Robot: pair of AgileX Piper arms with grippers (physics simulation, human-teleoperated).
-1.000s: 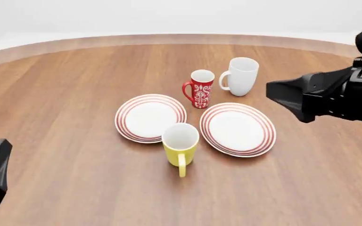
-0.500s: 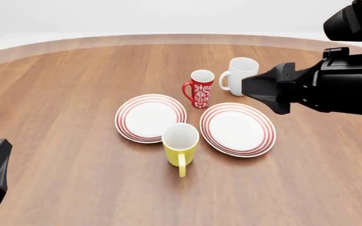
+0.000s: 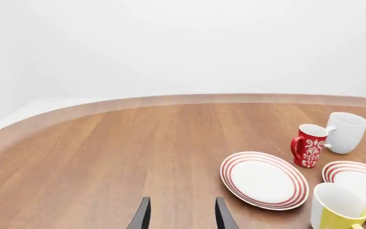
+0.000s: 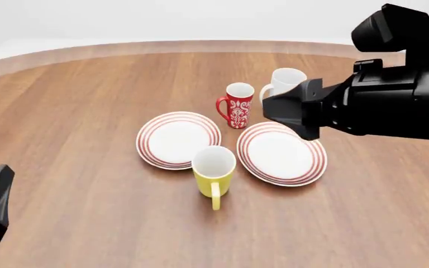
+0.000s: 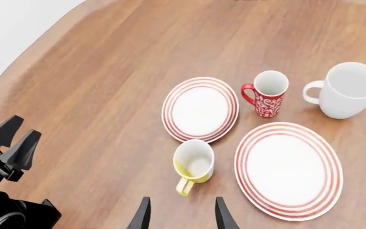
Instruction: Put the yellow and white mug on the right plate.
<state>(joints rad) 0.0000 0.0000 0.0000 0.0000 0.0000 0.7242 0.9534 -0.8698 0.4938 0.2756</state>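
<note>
Yellow and white mug (image 4: 214, 173) stands upright on the wood surface (image 4: 73, 111), empty, handle toward the camera, just in front of the gap between the left plate (image 4: 178, 139) and the right plate (image 4: 281, 153). Red mug (image 4: 237, 105) and white mug (image 4: 283, 86) stand behind. Right hand (image 5: 180, 213): fingers apart, empty, above the plates. Left hand (image 3: 180, 215): fingers apart, empty, well to the left.

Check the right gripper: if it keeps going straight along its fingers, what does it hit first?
Probably the yellow and white mug: it sits just beyond the open right gripper, slightly off the centreline. Depth is unclear; it could instead meet bare table just short of it.
</note>
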